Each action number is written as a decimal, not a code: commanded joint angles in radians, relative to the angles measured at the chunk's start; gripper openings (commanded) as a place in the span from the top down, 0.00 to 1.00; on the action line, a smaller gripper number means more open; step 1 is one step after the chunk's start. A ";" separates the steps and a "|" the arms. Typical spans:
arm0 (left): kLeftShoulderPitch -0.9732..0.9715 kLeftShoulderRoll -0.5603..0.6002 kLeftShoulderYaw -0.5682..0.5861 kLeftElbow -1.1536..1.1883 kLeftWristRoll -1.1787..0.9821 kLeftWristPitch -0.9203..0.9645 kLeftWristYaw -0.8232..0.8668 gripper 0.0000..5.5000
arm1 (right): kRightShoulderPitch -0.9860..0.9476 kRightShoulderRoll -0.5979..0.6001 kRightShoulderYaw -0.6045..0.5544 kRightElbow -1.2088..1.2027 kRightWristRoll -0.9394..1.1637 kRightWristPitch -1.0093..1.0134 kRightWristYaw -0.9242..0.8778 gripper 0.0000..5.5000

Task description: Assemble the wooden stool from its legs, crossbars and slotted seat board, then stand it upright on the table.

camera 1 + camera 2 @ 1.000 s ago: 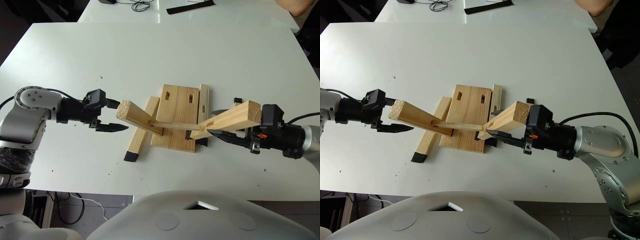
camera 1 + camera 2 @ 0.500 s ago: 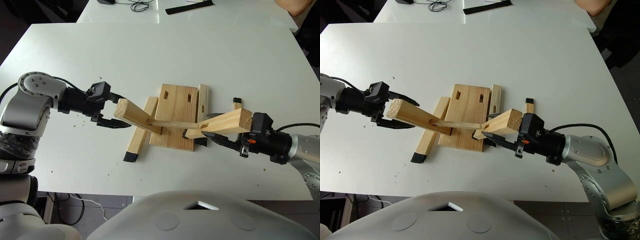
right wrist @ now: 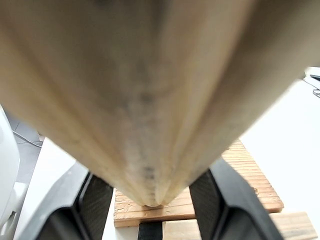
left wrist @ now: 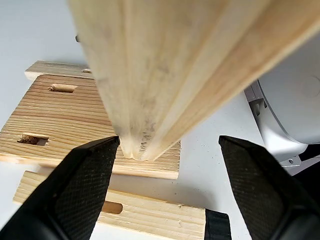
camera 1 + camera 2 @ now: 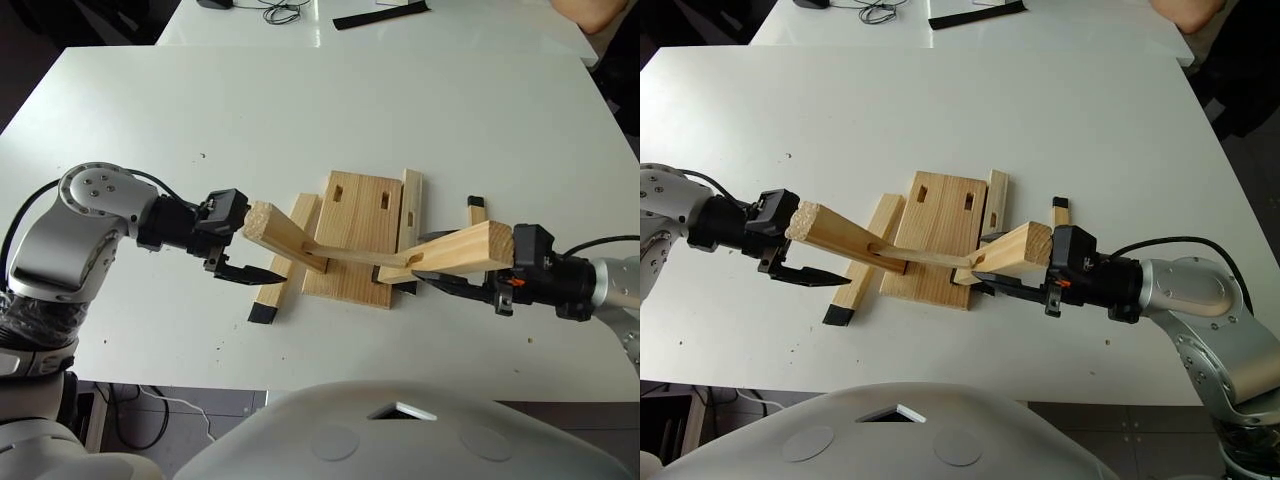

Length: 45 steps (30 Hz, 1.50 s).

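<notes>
Right pincer [image 3: 150, 195] clamps right leg [image 5: 460, 250]; left pincer [image 4: 169, 150] gapes loosely around left leg [image 5: 285, 235]. Wood looks stiff, light; thin crossbar [image 5: 350, 255] joint likely fragile, so grip thick leg ends.

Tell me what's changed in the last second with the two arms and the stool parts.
The left gripper slid in toward the left leg; its open fingers now straddle the leg's end. The right gripper, shut on the right leg, tipped it flatter. The crossbar still joins both legs; the seat board lay still.
</notes>
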 commanded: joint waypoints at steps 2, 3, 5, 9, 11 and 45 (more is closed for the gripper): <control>-0.020 -0.020 -0.012 -0.004 0.015 0.016 0.049 0.33 | 0.000 -0.040 0.067 0.033 -0.041 0.044 0.036 0.63; -0.025 -0.023 -0.015 -0.002 0.015 0.019 0.054 0.33 | 0.002 -0.046 0.073 0.029 -0.045 0.042 0.040 0.63; -0.034 -0.030 -0.020 0.002 0.018 0.028 0.069 0.33 | 0.008 -0.057 0.084 0.025 -0.057 0.035 0.047 0.63; -0.043 -0.043 -0.029 0.005 0.023 0.045 0.095 0.33 | 0.013 -0.072 0.115 0.022 -0.094 0.013 0.053 0.63; -0.046 -0.044 -0.033 0.003 0.022 0.049 0.103 0.33 | 0.003 -0.076 0.135 0.017 -0.106 0.005 0.050 0.63; -0.158 -0.234 -0.163 -0.026 0.051 0.176 0.256 0.33 | -0.422 -0.002 0.519 0.340 -0.235 0.138 0.151 0.63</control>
